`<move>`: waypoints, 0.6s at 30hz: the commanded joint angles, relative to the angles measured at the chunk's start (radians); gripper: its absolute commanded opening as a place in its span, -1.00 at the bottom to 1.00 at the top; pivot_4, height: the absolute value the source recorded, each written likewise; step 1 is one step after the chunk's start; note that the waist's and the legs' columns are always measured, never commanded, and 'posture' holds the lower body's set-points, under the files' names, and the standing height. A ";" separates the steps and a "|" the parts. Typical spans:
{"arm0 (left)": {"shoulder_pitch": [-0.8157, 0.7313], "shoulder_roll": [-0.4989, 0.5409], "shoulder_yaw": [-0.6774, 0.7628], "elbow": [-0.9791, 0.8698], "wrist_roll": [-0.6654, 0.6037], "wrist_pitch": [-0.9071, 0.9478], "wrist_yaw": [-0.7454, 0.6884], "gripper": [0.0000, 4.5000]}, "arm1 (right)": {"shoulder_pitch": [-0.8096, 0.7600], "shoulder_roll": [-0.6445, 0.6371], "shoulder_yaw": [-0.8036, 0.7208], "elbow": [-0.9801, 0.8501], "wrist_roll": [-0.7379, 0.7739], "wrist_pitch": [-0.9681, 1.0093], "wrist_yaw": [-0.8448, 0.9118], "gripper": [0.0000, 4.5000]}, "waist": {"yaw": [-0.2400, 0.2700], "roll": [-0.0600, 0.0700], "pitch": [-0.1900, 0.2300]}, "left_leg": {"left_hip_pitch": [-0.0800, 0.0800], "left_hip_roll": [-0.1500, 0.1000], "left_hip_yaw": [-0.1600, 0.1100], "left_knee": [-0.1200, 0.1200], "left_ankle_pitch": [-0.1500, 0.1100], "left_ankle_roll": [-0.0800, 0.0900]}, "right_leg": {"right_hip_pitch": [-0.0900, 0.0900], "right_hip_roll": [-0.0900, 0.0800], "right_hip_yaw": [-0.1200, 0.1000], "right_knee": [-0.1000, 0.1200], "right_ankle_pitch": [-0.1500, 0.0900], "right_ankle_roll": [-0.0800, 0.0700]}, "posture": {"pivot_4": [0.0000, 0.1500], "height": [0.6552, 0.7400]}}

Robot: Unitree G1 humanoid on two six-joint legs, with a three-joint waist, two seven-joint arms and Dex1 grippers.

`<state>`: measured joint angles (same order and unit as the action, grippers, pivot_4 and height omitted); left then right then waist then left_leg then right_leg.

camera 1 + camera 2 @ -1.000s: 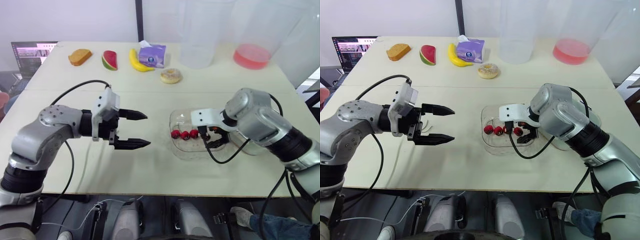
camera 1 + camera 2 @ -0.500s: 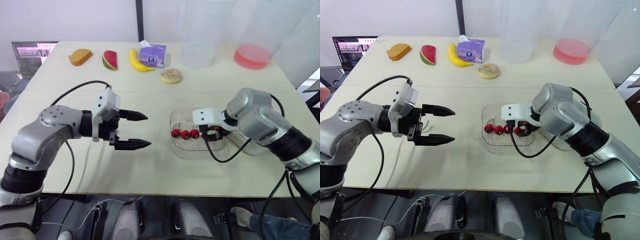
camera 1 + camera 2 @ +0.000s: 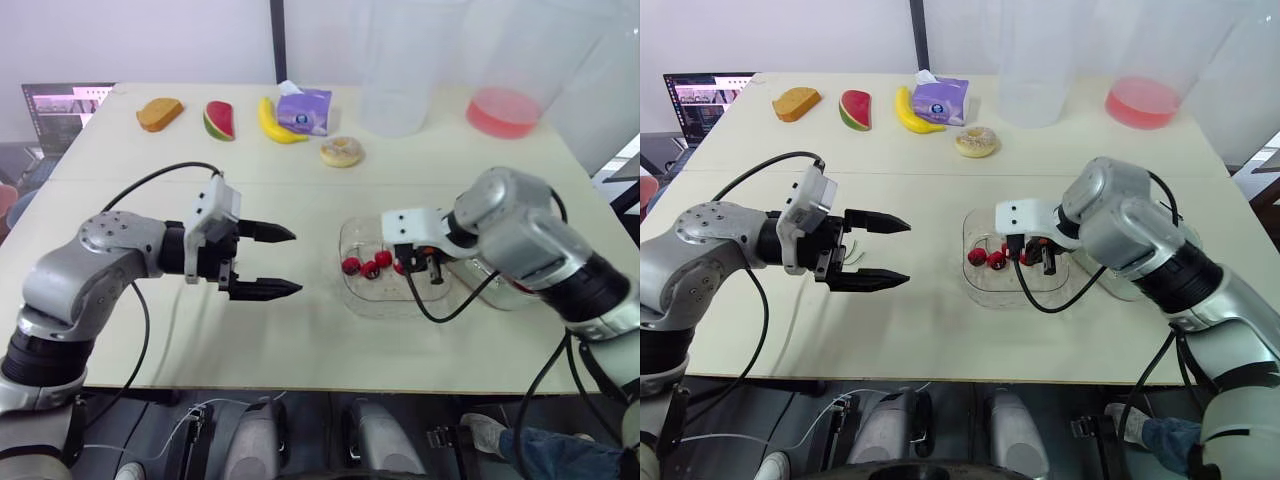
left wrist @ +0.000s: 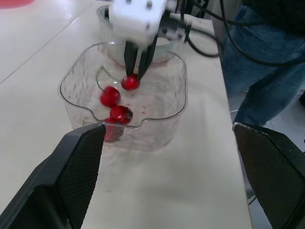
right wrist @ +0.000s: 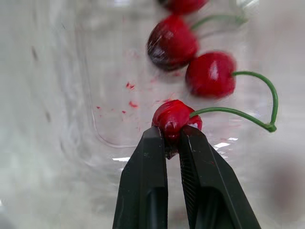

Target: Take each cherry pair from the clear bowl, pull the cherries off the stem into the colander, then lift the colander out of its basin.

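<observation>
right fingers [image 5: 152, 157] are now pinching one cherry [image 5: 172, 116] tight, no longer open, and lifting it a little inside the bowl [image 4: 178, 90], mid-bench | left fingers [image 3: 262, 289] are waiting wide open, empty, to the left | pulling the pair apart is likely coming next

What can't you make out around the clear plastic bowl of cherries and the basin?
Pale round basin: eye views, the right arm covers most of it; colander and contents only partly seen.
Red cherry in the right gripper: right wrist view, black fingers hide its lower part.
Lowest cherry in the clear plastic bowl: left wrist view, blurred behind the bowl's wall.
Laptop screen: eye views, too small to read.
</observation>
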<state>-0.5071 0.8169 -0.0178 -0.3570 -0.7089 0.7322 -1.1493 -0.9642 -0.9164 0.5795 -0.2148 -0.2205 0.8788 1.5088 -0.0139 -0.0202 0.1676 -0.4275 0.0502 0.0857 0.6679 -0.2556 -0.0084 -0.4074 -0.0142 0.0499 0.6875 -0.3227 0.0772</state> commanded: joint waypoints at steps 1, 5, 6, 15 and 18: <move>-0.027 0.000 0.016 -0.007 -0.008 -0.009 -0.002 1.00 | -0.033 -0.035 -0.108 -0.095 0.047 0.047 -0.008 -1.00 | 0.000 0.000 0.000 | 0.000 0.000 0.000 0.000 0.000 0.000 | 0.000 0.000 0.000 0.000 0.000 0.000 | 1.00 1.00; -0.066 -0.025 0.024 0.015 -0.030 0.013 0.018 1.00 | 0.001 -0.036 -0.198 -0.174 0.083 0.051 -0.080 -1.00 | -0.001 0.000 0.000 | 0.000 0.000 0.000 0.000 0.000 0.000 | 0.000 0.000 0.000 0.000 0.000 0.000 | 1.00 1.00; -0.084 -0.037 0.030 0.024 -0.040 0.025 0.028 1.00 | 0.015 -0.023 -0.226 -0.190 0.089 0.024 -0.117 -1.00 | -0.001 0.000 0.000 | 0.000 0.000 0.000 0.000 0.000 0.000 | 0.000 0.000 0.000 0.000 0.000 0.000 | 1.00 1.00; -0.240 -0.138 -0.003 0.163 -0.020 0.032 0.074 1.00 | 0.283 -0.004 -0.376 -0.353 0.149 -0.399 -0.299 -1.00 | 0.000 0.000 0.000 | 0.000 -0.001 -0.001 0.001 0.000 0.000 | 0.001 0.000 0.000 0.000 0.000 0.000 | 1.00 1.00; -0.275 -0.163 -0.034 0.212 0.010 0.011 0.048 1.00 | 0.338 -0.012 -0.384 -0.356 0.138 -0.558 -0.336 -1.00 | -0.003 0.000 0.000 | 0.001 0.000 -0.001 0.001 0.000 -0.001 | 0.002 0.001 0.000 0.000 0.000 0.000 | 1.00 1.00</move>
<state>-0.7539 0.6559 -0.0416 -0.1487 -0.7158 0.7705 -1.0851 -0.6237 -0.9223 0.2367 -0.5438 -0.0757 0.4072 1.1997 -0.0171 -0.0203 0.1675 -0.4269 0.0500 0.0847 0.6687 -0.2550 -0.0093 -0.4059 -0.0128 0.0502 0.6878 -0.3227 0.0775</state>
